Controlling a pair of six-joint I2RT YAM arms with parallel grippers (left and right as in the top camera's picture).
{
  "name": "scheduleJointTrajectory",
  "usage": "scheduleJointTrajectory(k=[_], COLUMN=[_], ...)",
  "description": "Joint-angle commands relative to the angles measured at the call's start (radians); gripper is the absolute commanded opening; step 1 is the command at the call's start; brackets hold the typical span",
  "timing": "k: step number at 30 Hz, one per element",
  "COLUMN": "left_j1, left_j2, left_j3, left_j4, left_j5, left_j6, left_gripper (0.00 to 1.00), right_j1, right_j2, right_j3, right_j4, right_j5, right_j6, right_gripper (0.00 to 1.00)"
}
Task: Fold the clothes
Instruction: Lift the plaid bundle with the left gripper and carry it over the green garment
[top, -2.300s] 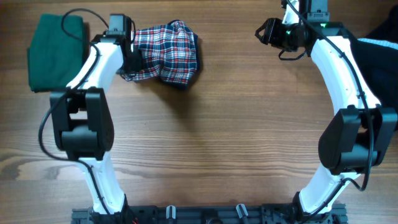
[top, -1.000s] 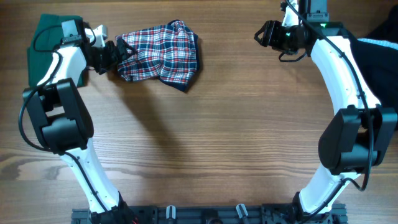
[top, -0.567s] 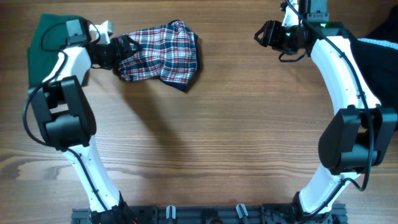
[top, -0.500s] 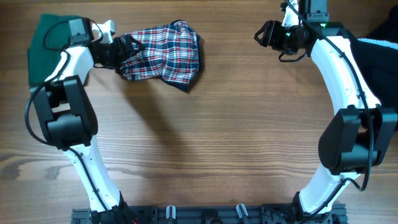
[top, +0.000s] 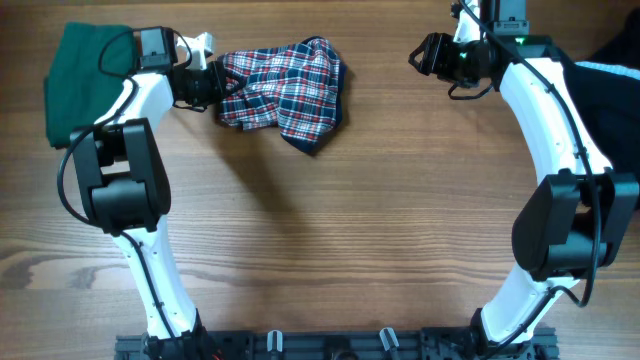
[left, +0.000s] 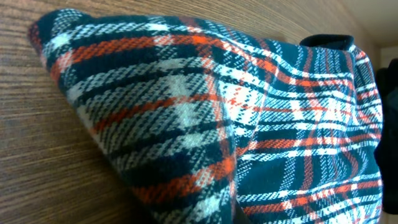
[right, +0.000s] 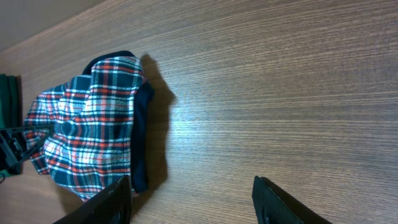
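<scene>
The plaid dress lies bunched at the back of the table, left of centre. My left gripper sits at its left edge, shut on a fold of the cloth. In the left wrist view the plaid dress fills the frame and hides the fingers. My right gripper hovers at the back right, open and empty, well apart from the dress. Its wrist view shows the plaid dress to the left of the right gripper, with bare wood between the fingers.
A folded dark-green garment lies at the back left corner, just behind the left arm, and its edge shows as the green garment in the right wrist view. A black garment lies at the right edge, beside the right arm.
My left gripper reached the dress's left edge, moved right, and shut on it; the whole plaid dress shifted right with it. The right arm has not moved.
</scene>
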Motion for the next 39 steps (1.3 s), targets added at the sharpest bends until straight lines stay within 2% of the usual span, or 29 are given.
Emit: scheduleJointTrajectory(k=[1,12,19,29,39], left_j1=[-0.006,-0.006,-0.006,0.032,0.155], left_j2=[0.016,-0.201,-0.298,-0.319,-0.319], left_j3=[0.020,0.197,0.251,0.252,0.252], left_j4=[-0.007,-0.011,-0.011,0.007,0.026], left_j5=[0.020,0.019,0.019,-0.024,-0.177], left_j6=[-0.068,-0.314,-0.378,-0.432,-0.606], left_gripper=[0.04,0.04,0.04,0.04,0.04], right_j1=[0.002,0.002,0.003,0.008,0.009], right_j2=[-0.001,-0.001,-0.001,-0.001,-0.001], right_j3=[0.009,0.009,0.009,0.009,0.009], right_j4=[0.003,0.000,-0.006,-0.048,-0.059], right_j5=[-0.020,-0.020,-0.020,-0.019,-0.020], right_j6=[-0.017,-0.018,-0.018,-0.024,-0.031], right_gripper=[0.63,0.63,0.63,0.63,0.63])
